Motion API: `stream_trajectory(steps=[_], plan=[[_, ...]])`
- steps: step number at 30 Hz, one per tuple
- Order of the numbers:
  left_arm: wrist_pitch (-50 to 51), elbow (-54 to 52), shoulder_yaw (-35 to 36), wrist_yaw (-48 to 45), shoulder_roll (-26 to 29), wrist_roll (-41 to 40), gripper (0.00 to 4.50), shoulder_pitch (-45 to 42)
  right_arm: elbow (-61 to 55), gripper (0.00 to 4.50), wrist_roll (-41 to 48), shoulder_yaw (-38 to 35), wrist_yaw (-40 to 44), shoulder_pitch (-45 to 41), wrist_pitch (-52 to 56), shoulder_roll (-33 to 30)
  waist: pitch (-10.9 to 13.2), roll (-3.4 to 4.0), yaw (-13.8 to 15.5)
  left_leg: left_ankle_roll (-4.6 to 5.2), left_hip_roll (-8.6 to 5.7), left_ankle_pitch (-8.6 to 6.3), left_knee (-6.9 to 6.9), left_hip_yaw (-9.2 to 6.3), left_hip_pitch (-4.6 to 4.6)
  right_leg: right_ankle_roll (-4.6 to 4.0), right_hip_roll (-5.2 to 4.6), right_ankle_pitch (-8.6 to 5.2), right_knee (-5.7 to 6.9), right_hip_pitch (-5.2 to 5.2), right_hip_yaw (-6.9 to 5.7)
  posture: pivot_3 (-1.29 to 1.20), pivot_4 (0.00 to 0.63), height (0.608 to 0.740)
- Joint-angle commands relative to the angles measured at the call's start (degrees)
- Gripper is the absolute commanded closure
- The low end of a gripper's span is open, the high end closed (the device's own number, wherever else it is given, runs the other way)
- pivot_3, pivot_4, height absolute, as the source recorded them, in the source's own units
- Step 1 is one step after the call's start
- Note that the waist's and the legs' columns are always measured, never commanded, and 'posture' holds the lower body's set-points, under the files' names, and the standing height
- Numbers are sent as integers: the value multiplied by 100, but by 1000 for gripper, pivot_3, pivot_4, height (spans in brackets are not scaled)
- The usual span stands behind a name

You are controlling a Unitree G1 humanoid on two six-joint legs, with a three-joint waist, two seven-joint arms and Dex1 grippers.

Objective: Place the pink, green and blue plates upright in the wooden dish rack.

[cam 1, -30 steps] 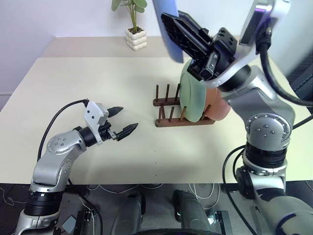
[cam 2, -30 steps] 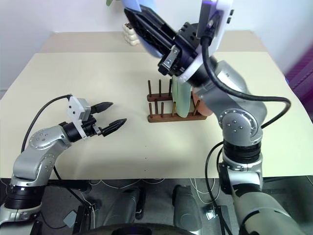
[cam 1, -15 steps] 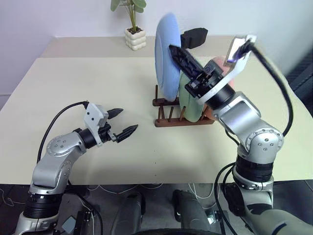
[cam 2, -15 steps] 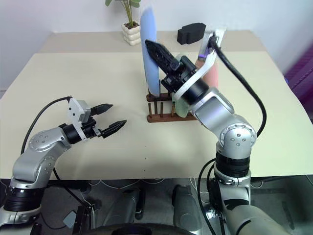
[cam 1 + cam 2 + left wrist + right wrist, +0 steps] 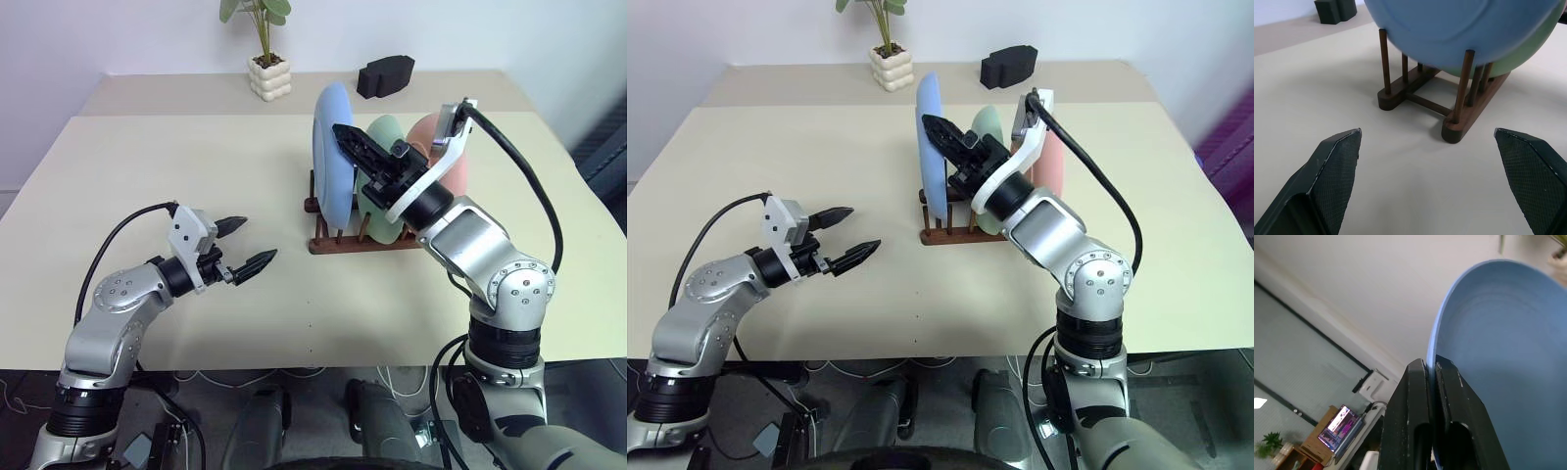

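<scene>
Rack: wooden dish rack sits on the beige table, right of centre, its dark pegs upright along two rails.
Blue plate: blue plate stands on edge at the rack's left end, its lower rim down among the pegs; the left wrist view shows pegs on either side of it. Whether its weight rests on the rails I cannot tell.
Green plate: green plate stands upright just behind the blue one, two slots to the right.
Pink plate: pink plate stands upright at the rack's right end, partly hidden by the right arm.
Right gripper: right gripper reaches in from the right, fingers pressed together on the upper rim of the blue plate; the right wrist view shows the two black fingers pinching the plate's edge between them.
Left gripper: left gripper hangs just above the table, well apart from the rack on its left, fingers spread wide and holding nothing, pointing toward the rack.
Background: potted plant and black block stand near the far edge of the table.
</scene>
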Motion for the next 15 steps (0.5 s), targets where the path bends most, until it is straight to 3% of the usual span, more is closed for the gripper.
stream_trajectory(steps=[1,5,6,8,14,15], plan=[[-19,-230,52,-3,30,-85,0,-60,-27,4479,293,-22,-174,-62,-84,86,0,0,0,0,0,0,0,0,0,0,0,0,0,0,0,0,150,736],[-10,-261,46,-8,24,-106,0,-44,33,4479,427,-32,-291,-72,-119,100,0,0,0,0,2,0,-1,0,0,-1,2,0,-1,0,0,0,150,736],[-8,-269,43,-6,24,-109,0,-39,40,4193,450,-34,-311,-72,-127,99,0,0,0,0,2,0,-1,0,0,-1,2,-1,-1,0,0,0,150,736],[-5,-278,36,-4,23,-115,0,-33,50,3462,487,-36,-345,-70,-139,95,0,0,0,0,3,0,-1,0,0,-1,3,-1,-2,0,0,0,150,736],[-7,-296,4,-1,12,-132,0,-18,54,434,487,-26,-397,-80,-129,49,0,0,0,0,3,0,-1,0,-1,-1,3,-1,-2,-1,0,0,150,736],[-9,-290,-2,-2,9,-132,0,-19,54,434,473,-29,-392,-86,-132,44,0,0,0,0,4,0,-1,0,-1,-1,3,-1,-2,-1,0,0,150,736]])
